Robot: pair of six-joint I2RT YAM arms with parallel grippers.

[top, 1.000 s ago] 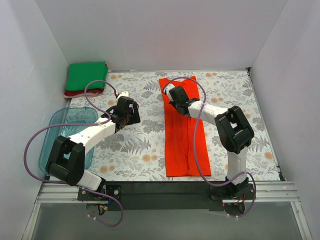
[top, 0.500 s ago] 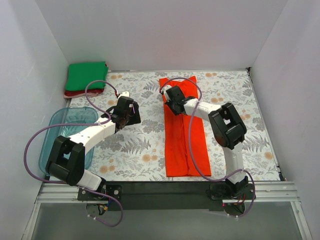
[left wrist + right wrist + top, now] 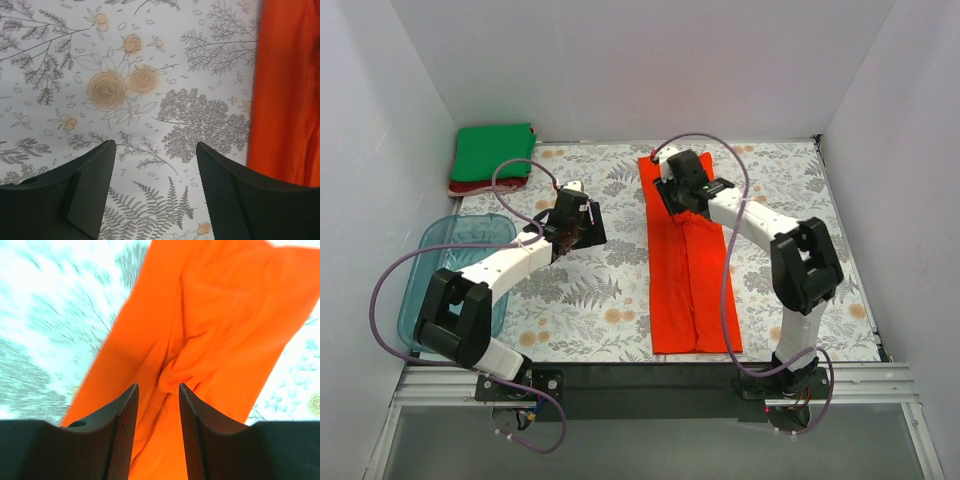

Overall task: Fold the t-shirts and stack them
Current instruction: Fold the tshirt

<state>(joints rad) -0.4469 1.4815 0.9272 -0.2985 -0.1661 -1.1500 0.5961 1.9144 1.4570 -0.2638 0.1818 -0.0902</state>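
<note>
- The right gripper has its fingers parted by a narrow gap. Nothing is clamped between them, and only cloth shows through the gap.
- Just ahead of its fingertips, the orange-red t-shirt is bunched into a small raised pucker. This is at the shirt's far end, where the sleeves are turned inward.
- The left gripper is wide open and holds nothing. It hovers over bare floral tablecloth, with the shirt's left edge just beside its right finger.
- The orange-red t-shirt lies flat as a long strip running from far to near, right of the table's centre. It is narrowed lengthwise but not yet folded crosswise.
- The green t-shirt sits on the dark red t-shirt in the far-left corner, well apart from the strip. The blue tub stands at the left edge.
- Risk: a fingertip may snag the pucker as the right gripper lifts, which would drag the far end up and open the sleeve folds.
- Risk: if the pucker stays, a crosswise fold would trap a lump and the square would sit crooked on the stack.
- Risk: the right arm's purple cable hangs low over the strip and could brush the cloth askew.
</note>
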